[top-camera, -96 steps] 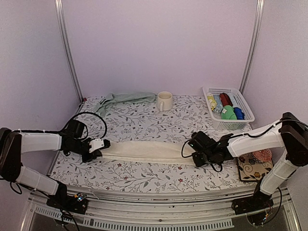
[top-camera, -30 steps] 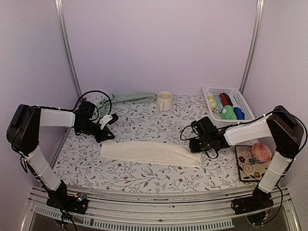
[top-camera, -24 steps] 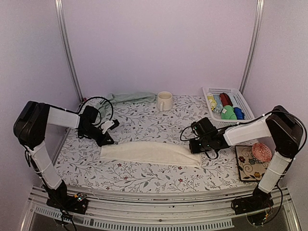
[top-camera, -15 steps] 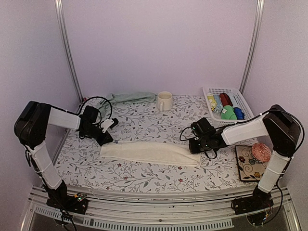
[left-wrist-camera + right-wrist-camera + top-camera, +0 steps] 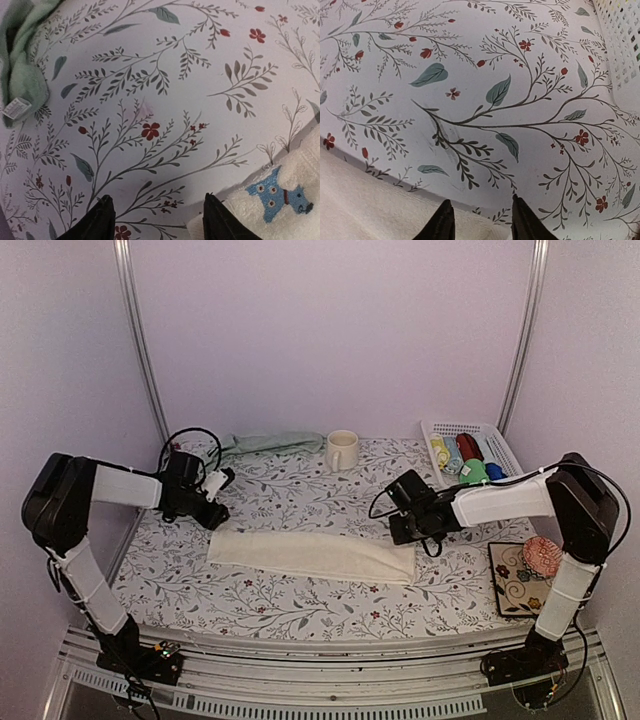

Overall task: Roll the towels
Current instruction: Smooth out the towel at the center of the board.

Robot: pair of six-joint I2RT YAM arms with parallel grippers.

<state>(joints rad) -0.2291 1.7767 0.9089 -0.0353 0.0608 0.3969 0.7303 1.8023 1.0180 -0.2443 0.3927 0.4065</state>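
Cream mug [image 5: 341,450] on floral cloth [image 5: 300,502], white basket [image 5: 462,425] of coloured rolls [image 5: 474,474] far right.

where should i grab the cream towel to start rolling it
Take the cream towel by its left short end, near the blue dog mark, coming down from above with the left pincer. It lies flat as a long narrow strip, so only a thin edge offers a pinch, and rolling likely runs lengthwise.

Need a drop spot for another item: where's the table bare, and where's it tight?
Bare: the front strip between the cream towel and the near table edge; also the band behind it, up to the mug and green towel, between the left gripper and right gripper. Crowded: the right side, with basket and patterned mat.
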